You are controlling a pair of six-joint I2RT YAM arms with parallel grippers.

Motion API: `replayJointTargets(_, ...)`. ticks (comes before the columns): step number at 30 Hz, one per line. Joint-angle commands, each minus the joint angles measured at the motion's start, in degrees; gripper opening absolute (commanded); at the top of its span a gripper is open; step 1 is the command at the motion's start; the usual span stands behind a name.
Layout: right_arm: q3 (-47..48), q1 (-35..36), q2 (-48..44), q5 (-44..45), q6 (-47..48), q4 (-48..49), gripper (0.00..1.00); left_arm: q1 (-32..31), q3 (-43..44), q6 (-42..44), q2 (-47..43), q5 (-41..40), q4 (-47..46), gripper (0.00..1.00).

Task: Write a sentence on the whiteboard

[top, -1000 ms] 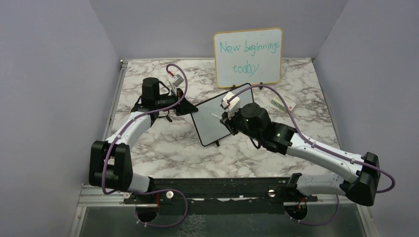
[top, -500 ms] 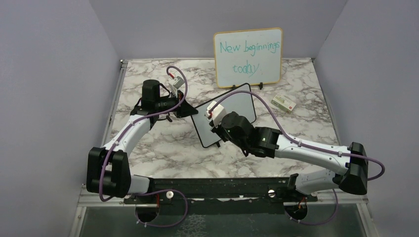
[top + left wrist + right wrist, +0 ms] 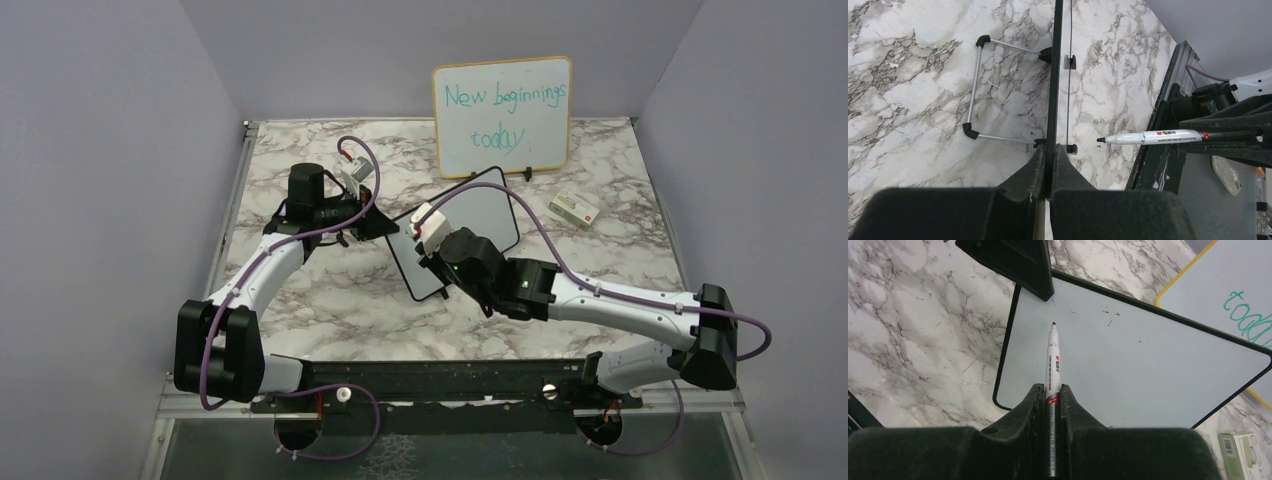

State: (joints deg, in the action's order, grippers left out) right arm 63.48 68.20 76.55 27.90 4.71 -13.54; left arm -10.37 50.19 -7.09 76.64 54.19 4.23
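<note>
White arms (image 3: pixel 640 305) with black joints (image 3: pixel 218 345), purple cables (image 3: pixel 205 375) and black fingers (image 3: pixel 1035 407).

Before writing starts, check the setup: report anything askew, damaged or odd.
The whiteboard sits skewed to the table edges, one edge pinched in the left claw. A few dark specks mark its otherwise blank face. Nothing spilled or broken.

I am counting what I am seeing around me.
I am seeing two boards, one black-framed whiteboard (image 3: pixel 492 203) and one wood-framed board (image 3: pixel 503 115); I am counting one marker (image 3: pixel 1052 360), one box (image 3: pixel 574 209), one wire stand (image 3: pixel 976 85) and one table (image 3: pixel 330 300); and I am counting two pincers of my own, one left pincer (image 3: pixel 1050 150) and one right pincer (image 3: pixel 1051 387).
</note>
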Motion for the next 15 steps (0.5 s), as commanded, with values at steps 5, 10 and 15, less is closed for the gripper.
replayJointTargets(5,-0.25,0.26,1.71,0.50,1.40,5.57,0.00,-0.26,0.43,1.77,0.28,-4.18,4.73,0.00)
replayJointTargets(10,-0.29,0.26,2.87,0.83,1.78,6.11,0.01,-0.31,0.45,1.99,0.26,-3.86,4.82,0.00)
replayJointTargets(15,-0.33,0.26,3.63,0.06,1.71,6.72,0.01,-0.44,0.54,1.97,0.46,-3.74,4.82,0.00)
